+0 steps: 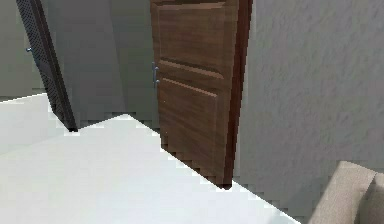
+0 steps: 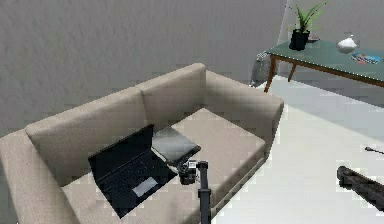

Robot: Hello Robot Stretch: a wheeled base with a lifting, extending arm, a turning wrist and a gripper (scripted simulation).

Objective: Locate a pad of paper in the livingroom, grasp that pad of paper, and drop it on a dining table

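pad flat on sofa beside laptop, long axis diagonal; jaws near, cannot tell if holding.

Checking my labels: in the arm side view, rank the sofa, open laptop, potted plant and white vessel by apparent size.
1. sofa
2. open laptop
3. potted plant
4. white vessel
The plant and vessel stand farther away, so they may look smaller than they are.

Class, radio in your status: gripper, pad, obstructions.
Gripper at sofa; cannot tell if holding anything. Flat grey pad on sofa seat. Open laptop close beside it.
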